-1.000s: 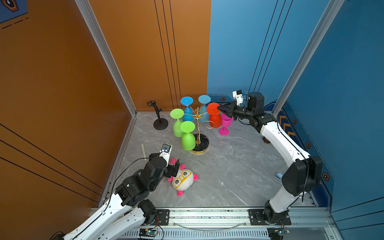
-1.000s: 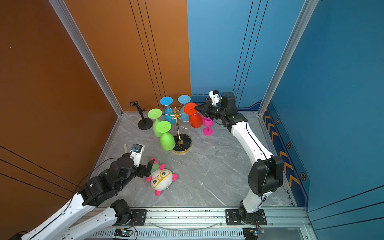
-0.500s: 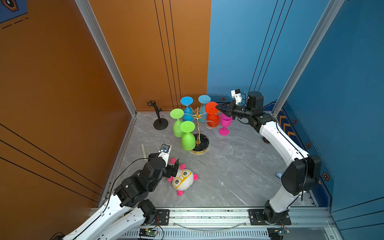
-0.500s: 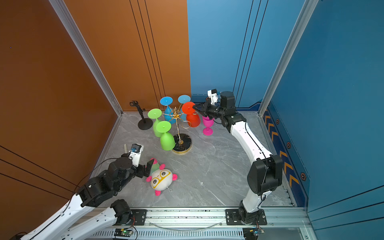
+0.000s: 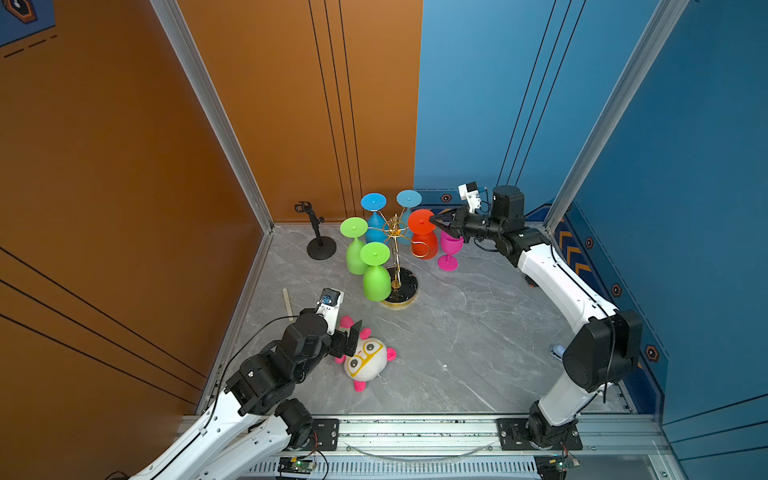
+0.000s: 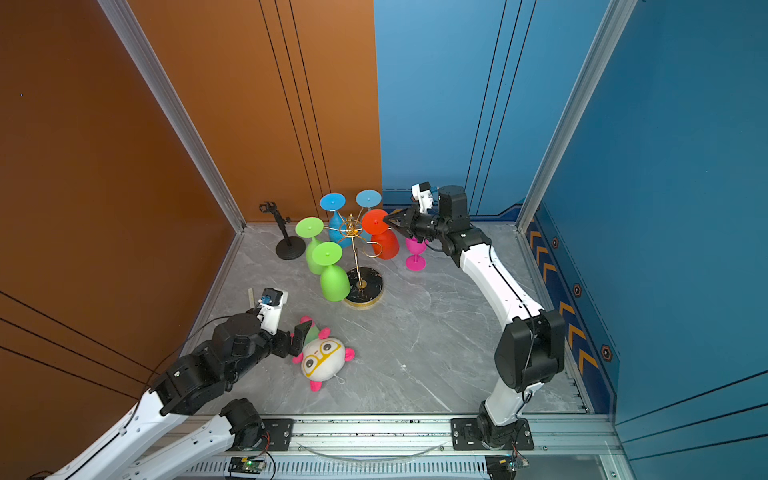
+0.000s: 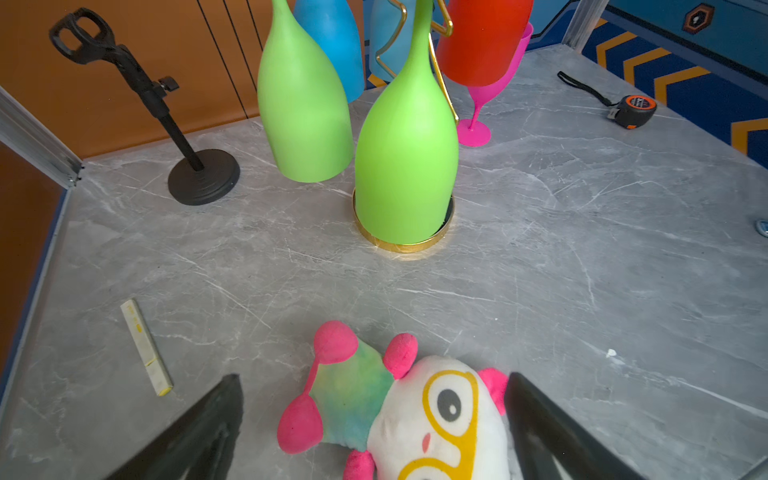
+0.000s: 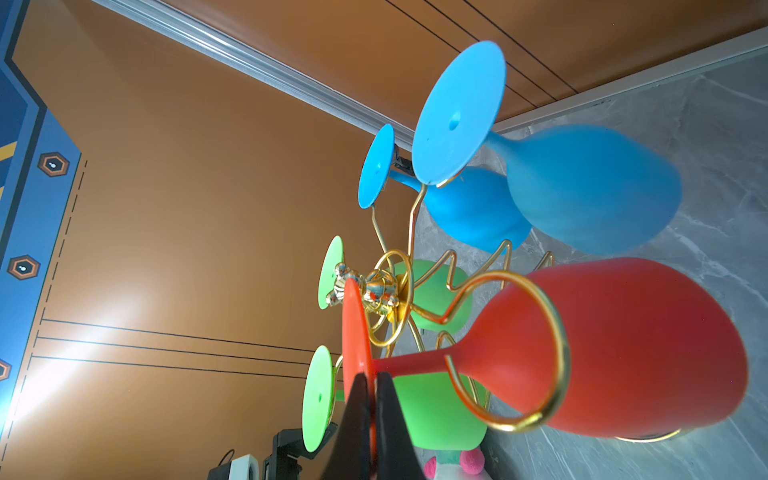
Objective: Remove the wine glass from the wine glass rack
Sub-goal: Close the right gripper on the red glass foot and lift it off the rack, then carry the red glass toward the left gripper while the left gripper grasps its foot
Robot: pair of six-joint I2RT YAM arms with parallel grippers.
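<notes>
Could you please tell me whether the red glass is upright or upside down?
Upside down: the red glass has its foot on top and bowl below; the right tool is shut on the foot's rim.

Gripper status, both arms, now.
Left gripper: open, holding nothing, next to the plush toy.
Right gripper: closed, pinching the foot of the red wine glass.

Left claw (image 7: 375,380) low, jaws wide; right claw (image 5: 433,220) raised, extended, pinched shut.
</notes>
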